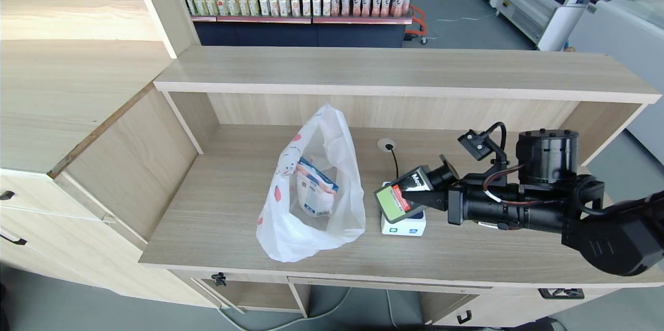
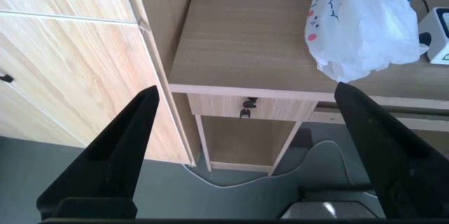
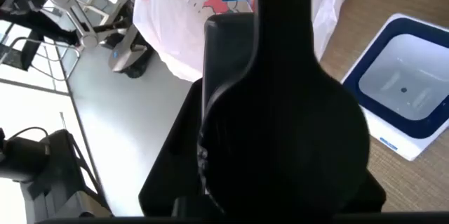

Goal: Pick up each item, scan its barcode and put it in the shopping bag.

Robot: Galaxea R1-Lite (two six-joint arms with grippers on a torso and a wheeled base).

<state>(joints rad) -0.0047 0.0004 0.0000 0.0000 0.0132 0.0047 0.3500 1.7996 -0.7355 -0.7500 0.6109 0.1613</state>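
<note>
Scanning is judged to be the step in hand. The box (image 1: 397,202) is clamped between the fingers of the right gripper (image 1: 409,196) and held just above the scanner (image 1: 403,224), its green face tilted up and to the left. Whether the barcode is turned toward the scanner window cannot be told.

The left gripper (image 2: 245,90) is spread wide with nothing in it, held high in front of the near left corner of the counter (image 1: 467,253). The bag (image 1: 311,201) is stood just left of the scanner with its mouth gaping upward, and one pouch (image 1: 315,188) is already seen inside.

Next, once the code is read, a short carry to the left is called for. The box is to be lifted over the bag's soft right lip and let go above the pouch. The flimsy rim could be snagged or pushed shut on the way.

And the count is given: one box, in the grip; one pouch, bagged; one bag; one scanner; two grippers.
</note>
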